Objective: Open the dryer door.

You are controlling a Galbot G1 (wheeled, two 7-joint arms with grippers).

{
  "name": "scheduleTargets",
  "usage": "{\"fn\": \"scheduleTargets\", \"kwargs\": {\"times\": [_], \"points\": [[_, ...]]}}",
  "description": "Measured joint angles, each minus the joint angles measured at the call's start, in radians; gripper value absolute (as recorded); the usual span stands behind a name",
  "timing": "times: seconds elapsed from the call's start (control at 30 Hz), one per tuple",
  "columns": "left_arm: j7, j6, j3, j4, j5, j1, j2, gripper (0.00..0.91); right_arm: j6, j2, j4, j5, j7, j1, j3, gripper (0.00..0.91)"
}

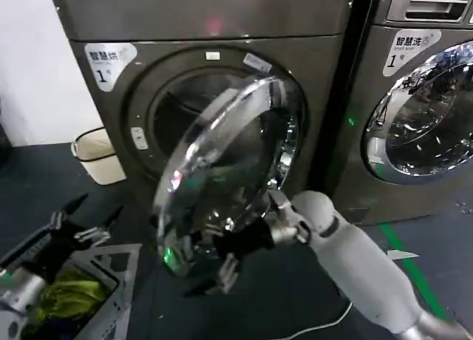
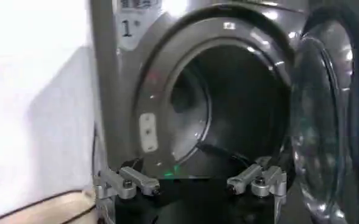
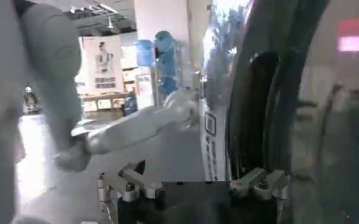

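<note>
Dryer door point(image 1: 222, 170) stands swung partly out from the drum opening point(image 2: 228, 103), so the task looks largely done. Right gripper point(image 1: 222, 262) sits at the door's lower rim, fingers spread wide; left gripper point(image 1: 81, 222), also wide, waits over a basket point(image 1: 111, 296).
</note>
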Motion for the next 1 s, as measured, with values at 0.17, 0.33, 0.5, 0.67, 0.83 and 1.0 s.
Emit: {"fn": "scheduleTargets", "kwargs": {"times": [0.17,0.33,0.5,0.67,0.83,1.0], "points": [[-0.008,0.024,0.092,0.033,-0.081,-0.072,0.089,0.907,0.008,-0.03,-0.031,-0.004,-0.022,-0.019,0.062,0.907],[-0.002,0.026,0.175,0.057,-0.13,-0.137,0.169,0.907,0.016,-0.059,-0.073,-0.04,-0.068,-0.044,0.144,0.907],[0.006,0.027,0.255,0.077,-0.134,-0.184,0.203,0.907,0.032,-0.09,-0.106,-0.066,-0.081,-0.093,0.26,0.907],[0.028,0.034,0.323,0.066,-0.125,-0.211,0.205,0.907,0.049,-0.091,-0.108,-0.103,-0.078,-0.165,0.452,0.907],[0.039,0.041,0.373,0.054,-0.129,-0.224,0.222,0.907,0.05,-0.096,-0.101,-0.139,-0.012,-0.222,0.645,0.907],[0.038,0.047,0.427,0.029,-0.113,-0.236,0.217,0.907,0.072,-0.085,-0.068,-0.188,0.076,-0.287,0.839,0.907]]}}
